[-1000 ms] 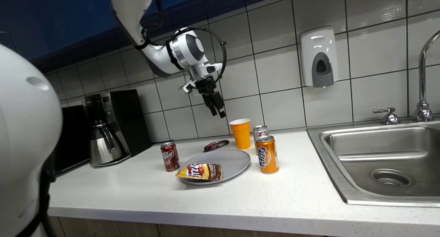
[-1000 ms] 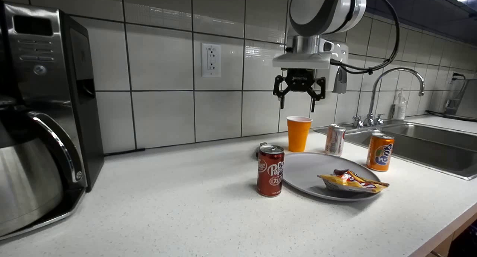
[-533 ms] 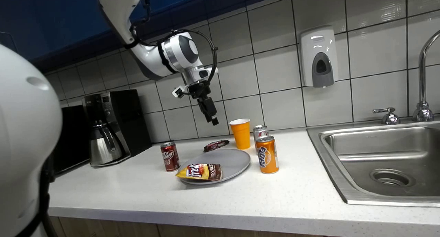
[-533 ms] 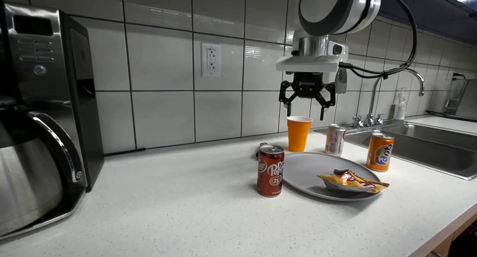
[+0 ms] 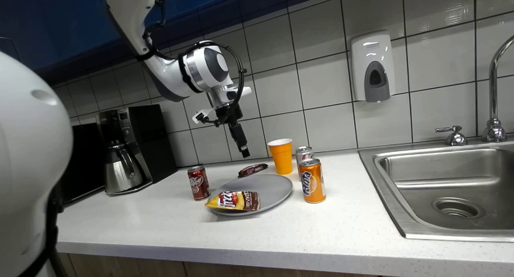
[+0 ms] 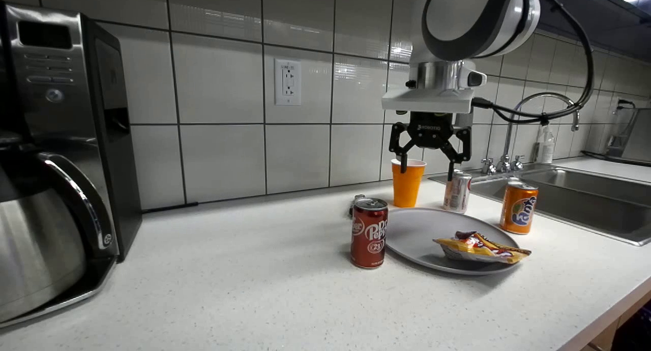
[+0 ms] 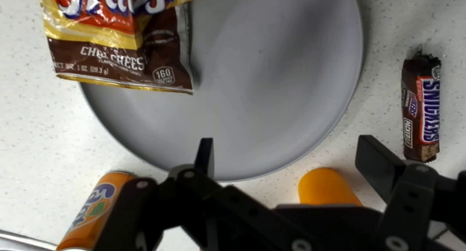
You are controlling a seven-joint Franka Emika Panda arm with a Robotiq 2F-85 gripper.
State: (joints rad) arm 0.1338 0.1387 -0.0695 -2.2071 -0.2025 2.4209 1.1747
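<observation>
End effector (image 6: 427, 173) hangs above one plate (image 6: 414, 234) (one chip bag (image 7: 118, 45) aboard).

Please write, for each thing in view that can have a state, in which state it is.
Claw: open, holding nothing.
Plate: flat, face up.
Chip bag: lying on plate, partly past its rim.
Cup: upright; contents not visible.
Candy bar: lying, in wrapper.
Red can: upright.
Orange can: upright.
Silver can: upright.
Coffee pot: seated in coffee maker.
Faucet: not running.
</observation>
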